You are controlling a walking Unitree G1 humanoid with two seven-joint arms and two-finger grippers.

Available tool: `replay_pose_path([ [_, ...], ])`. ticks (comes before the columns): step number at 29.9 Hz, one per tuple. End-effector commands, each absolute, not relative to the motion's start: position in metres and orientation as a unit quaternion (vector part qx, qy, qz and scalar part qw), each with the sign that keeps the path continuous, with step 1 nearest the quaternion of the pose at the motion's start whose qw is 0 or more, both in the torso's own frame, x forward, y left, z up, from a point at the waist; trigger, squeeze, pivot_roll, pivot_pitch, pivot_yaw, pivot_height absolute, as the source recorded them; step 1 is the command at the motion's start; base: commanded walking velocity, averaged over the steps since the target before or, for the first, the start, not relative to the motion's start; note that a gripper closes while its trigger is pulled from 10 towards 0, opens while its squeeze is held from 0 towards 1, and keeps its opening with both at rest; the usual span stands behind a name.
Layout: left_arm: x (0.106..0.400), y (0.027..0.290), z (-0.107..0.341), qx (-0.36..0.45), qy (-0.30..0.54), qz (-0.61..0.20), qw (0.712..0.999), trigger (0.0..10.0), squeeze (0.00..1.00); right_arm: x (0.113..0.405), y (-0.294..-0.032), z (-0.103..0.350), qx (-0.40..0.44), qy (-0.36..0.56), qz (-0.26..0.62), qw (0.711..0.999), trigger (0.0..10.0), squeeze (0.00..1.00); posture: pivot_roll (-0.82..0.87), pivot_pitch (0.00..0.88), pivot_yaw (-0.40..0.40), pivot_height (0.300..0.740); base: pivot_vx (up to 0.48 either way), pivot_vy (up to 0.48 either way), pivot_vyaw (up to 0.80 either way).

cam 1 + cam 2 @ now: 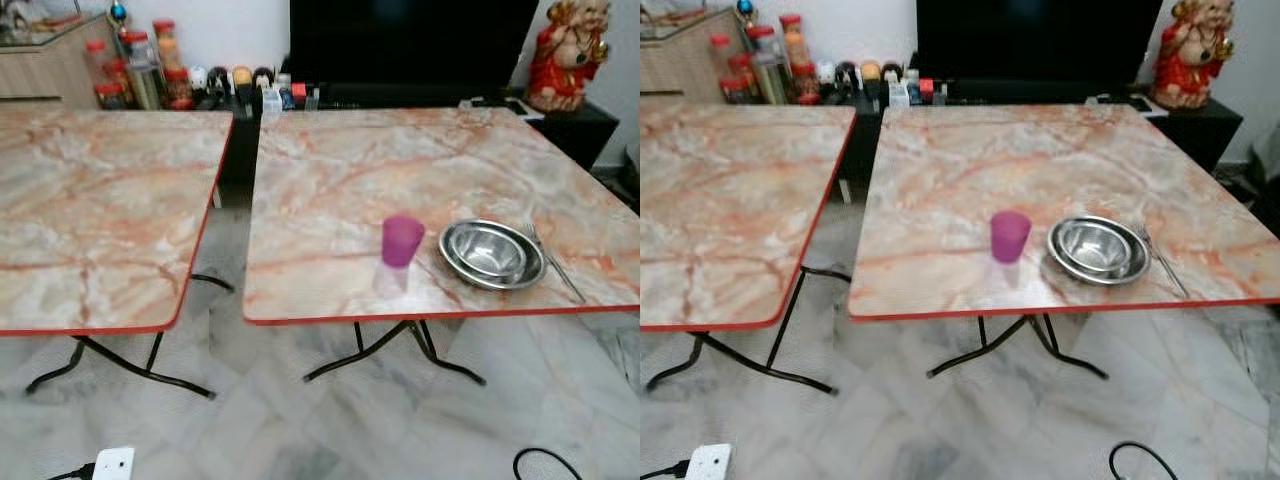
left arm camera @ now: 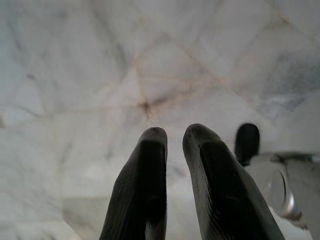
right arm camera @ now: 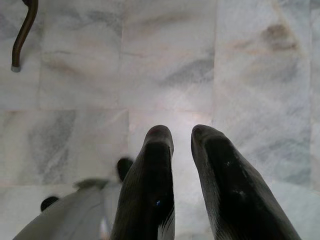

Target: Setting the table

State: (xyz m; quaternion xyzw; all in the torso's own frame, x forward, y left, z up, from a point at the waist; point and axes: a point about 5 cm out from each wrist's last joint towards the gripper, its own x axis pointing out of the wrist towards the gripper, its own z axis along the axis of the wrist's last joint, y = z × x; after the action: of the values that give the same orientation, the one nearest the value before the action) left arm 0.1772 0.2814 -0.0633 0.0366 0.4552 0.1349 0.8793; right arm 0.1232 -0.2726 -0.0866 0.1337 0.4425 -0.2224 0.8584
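A purple plastic cup (image 1: pixel 402 240) stands near the front edge of the right marble-patterned table (image 1: pixel 400 160). Just to its right sit stacked steel bowls (image 1: pixel 491 253), and a thin metal utensil (image 1: pixel 553 262) lies beside them on the far side from the cup. My left gripper (image 2: pixel 174 135) hangs over the marble floor with its fingers close together and nothing held. My right gripper (image 3: pixel 182 134) hangs the same way, above floor tiles near a table foot (image 3: pixel 16 67).
A second, bare table (image 1: pixel 100 200) stands to the left, with a narrow gap between the two. Jars (image 1: pixel 140 70), a dark TV (image 1: pixel 410 40) and a red figurine (image 1: pixel 568 55) line the back. A white power strip (image 1: pixel 112 464) and black cable (image 1: pixel 545 462) lie on the floor.
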Motion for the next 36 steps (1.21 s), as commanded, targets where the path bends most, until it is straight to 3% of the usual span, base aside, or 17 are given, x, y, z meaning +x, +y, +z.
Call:
replay_pose_path([
  [1, 0.1798, 0.278, -0.0634, 0.044, 0.456, 0.124, 0.88, 10.0, 0.0, 0.1161, -0.2767, -0.0874, 0.134, 0.446, -0.234, 0.854, 10.0, 0.0, 0.01, 0.045, -0.013, 0.74, 0.0, 0.48, 0.0],
  [16, 0.1786, 0.2777, -0.064, 0.046, 0.457, 0.12, 0.88, 10.0, 0.0, 0.1164, -0.2766, -0.0869, 0.118, 0.446, -0.222, 0.859, 10.0, 0.0, 0.01, 0.015, -0.013, 0.74, 0.0, 0.48, 0.0],
  [30, 0.1766, 0.2767, -0.0653, 0.043, 0.458, 0.121, 0.88, 10.0, 0.0, 0.1141, -0.2785, -0.0869, 0.1, 0.451, -0.223, 0.859, 10.0, 0.0, 0.02, 0.0, -0.022, 0.74, 0.0, 0.48, 0.44],
  [36, 0.1759, 0.2769, -0.0655, 0.044, 0.458, 0.119, 0.88, 10.0, 0.0, 0.1127, -0.2771, -0.088, 0.112, 0.451, -0.229, 0.855, 10.0, 0.0, 0.02, 0.0, -0.019, 0.74, 0.0, 0.48, 0.0],
])
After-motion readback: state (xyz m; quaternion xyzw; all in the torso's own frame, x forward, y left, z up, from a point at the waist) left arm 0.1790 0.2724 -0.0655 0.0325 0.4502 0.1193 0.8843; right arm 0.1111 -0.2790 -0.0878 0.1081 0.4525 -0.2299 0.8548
